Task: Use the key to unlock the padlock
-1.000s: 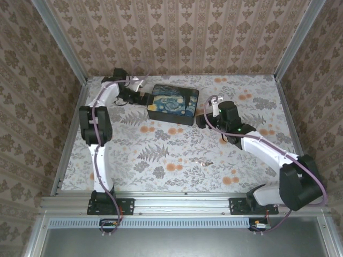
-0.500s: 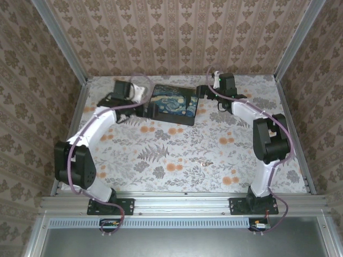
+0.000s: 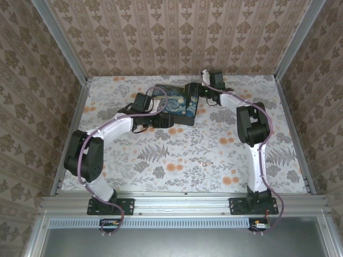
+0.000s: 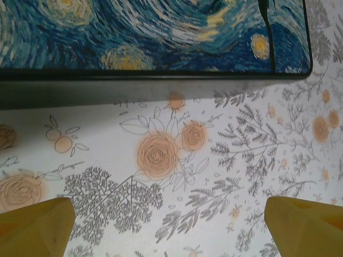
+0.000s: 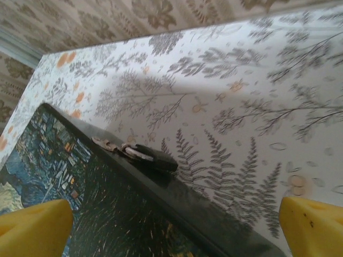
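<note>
A black padlock [image 5: 156,158] hangs on a metal hasp [image 5: 106,143] at the back edge of the box painted with a starry night [image 3: 174,103]. The small metal key [image 3: 204,162] lies on the floral tablecloth, well in front of the box and away from both arms. My right gripper [image 5: 171,235] is open, close above the box edge, with the padlock just ahead between its yellow fingertips [image 5: 33,229]. It sits at the box's back right corner [image 3: 194,89]. My left gripper [image 4: 171,235] is open over the cloth beside the box's front wall [image 3: 155,118].
The box lid [image 4: 155,32] is shut. Patterned walls enclose the table on three sides. Open cloth [image 3: 161,155] lies in front of the box around the key.
The right gripper swung from the table right of the box to its back right corner. The left gripper moved from the box's left end round to its front edge.
</note>
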Robot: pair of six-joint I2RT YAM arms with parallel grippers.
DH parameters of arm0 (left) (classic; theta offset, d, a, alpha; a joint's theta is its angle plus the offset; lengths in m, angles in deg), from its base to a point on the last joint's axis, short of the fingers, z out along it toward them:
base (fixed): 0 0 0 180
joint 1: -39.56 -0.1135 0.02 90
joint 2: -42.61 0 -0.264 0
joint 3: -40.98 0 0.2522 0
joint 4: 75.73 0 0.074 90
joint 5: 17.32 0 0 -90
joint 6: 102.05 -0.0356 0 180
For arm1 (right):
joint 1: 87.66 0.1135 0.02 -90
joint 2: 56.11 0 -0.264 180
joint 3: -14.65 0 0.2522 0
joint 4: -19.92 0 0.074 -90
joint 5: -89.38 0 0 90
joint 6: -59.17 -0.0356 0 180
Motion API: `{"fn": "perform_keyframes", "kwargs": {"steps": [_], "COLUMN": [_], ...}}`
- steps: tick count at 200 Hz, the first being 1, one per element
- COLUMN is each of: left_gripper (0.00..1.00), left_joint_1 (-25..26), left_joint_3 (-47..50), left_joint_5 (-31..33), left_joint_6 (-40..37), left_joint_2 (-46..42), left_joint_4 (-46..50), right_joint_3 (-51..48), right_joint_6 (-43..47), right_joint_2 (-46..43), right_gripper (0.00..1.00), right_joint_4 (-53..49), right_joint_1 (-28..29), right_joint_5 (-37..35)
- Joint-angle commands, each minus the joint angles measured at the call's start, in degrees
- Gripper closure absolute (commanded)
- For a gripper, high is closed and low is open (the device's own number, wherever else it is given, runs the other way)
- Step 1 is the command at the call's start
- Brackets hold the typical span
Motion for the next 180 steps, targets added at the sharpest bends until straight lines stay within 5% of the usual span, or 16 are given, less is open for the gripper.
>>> {"fn": "perform_keyframes", "kwargs": {"steps": [1, 38, 117, 147, 180], "left_gripper": [0.0, 0.0, 0.0, 0.0, 0.0], "left_joint_1": [-0.11, -3.07, -6.72, -7.16, -8.8], "left_joint_3": [-1.76, -2.84, -7.47, -6.72, -6.36], "left_joint_5": [-1.63, 0.16, -1.49, -0.19, 2.97], "left_joint_6": [3.69, 6.93, 2.65, -0.09, -4.5], "left_joint_2": [1.79, 3.05, 4.6, 3.31, 0.92], "left_joint_4": [-4.29, -6.29, -2.35, -0.13, 3.39], "right_joint_3": [1.67, -5.69, -39.47, -42.98, -44.17], "right_joint_6": [1.2, 5.44, 6.03, 1.06, -2.03], "right_joint_2": [-0.09, -5.64, -32.01, -35.74, -40.86], "right_gripper": [0.01, 0.09, 0.09, 0.08, 0.08], "right_joint_4": [-0.29, -0.8, 4.23, 6.76, 4.49], "right_joint_1": [0.93, 1.75, 13.76, 18.86, 16.92], "right_joint_5": [4.36, 12.12, 12.42, 12.2, 8.94]}}
